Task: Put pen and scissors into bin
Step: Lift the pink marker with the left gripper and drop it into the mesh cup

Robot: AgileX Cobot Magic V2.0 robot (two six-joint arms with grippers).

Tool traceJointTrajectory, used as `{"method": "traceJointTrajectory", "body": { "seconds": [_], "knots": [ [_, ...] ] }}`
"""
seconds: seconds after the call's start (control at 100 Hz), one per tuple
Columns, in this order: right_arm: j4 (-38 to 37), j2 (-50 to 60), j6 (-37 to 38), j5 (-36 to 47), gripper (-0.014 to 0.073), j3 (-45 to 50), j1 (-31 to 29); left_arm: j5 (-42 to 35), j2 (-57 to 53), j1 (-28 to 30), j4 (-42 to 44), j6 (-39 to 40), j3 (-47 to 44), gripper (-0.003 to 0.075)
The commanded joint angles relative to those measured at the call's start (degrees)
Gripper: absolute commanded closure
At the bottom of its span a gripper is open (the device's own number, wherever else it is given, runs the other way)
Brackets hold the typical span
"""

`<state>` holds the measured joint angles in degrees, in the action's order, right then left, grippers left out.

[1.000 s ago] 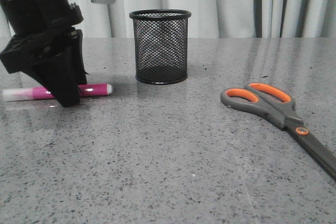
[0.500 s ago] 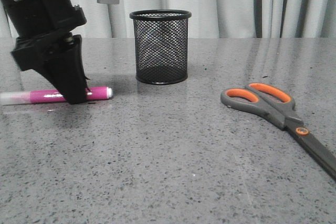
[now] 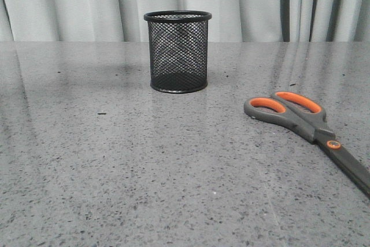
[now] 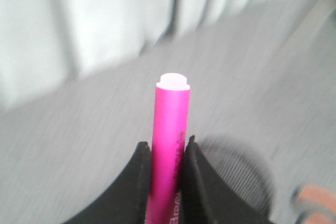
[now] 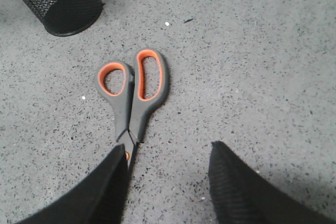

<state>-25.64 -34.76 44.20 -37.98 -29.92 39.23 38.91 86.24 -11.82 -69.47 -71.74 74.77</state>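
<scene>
Pen (image 4: 170, 145) clamped in left gripper (image 4: 167, 153), carried aloft; wrist view blurred, bin (image 3: 178, 50) likely below. Right gripper (image 5: 167, 169) jaws apart over scissors (image 5: 132, 94). Next: align pen above bin.

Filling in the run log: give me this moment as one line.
left gripper: shut on pen, lifted | right gripper: open above scissors | scissors: on table | bin: upright, looks empty

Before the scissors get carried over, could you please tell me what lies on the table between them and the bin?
Nothing: in the front view, only bare speckled tabletop separates the bin from the scissors. The right wrist view shows the same.
</scene>
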Motion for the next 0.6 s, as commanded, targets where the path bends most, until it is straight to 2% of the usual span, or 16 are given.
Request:
{"method": "traceJointTrajectory", "body": {
  "seconds": [0.0, 0.1, 0.17, 0.39, 0.59],
  "knots": [
    [-1.44, -0.44, -0.53, 4.16, 0.0272, -1.98, 0.14, -0.22, -2.28, -2.16, -24.79, -15.83, 1.48, 0.0740],
    [-1.40, -0.44, -0.53, 4.28, 0.0272, -1.98, 0.14, -0.67, -1.22, -5.44, -35.88, -27.24, 1.48, 0.0740],
    [-1.27, -0.44, -0.53, 4.39, 0.0272, -1.98, 0.14, -0.66, 0.15, -7.31, -37.31, -30.04, 1.57, 0.0740],
    [-1.27, -0.44, -0.53, 4.49, 0.0272, -1.98, 0.14, 4.45, 7.36, -9.32, -37.31, -30.19, 1.57, 0.0740],
    [-1.27, -0.44, -0.53, 4.49, 0.0272, -1.98, 0.14, 4.58, 11.63, -9.32, -37.31, -30.19, 1.57, 0.0740]
  ]
}}
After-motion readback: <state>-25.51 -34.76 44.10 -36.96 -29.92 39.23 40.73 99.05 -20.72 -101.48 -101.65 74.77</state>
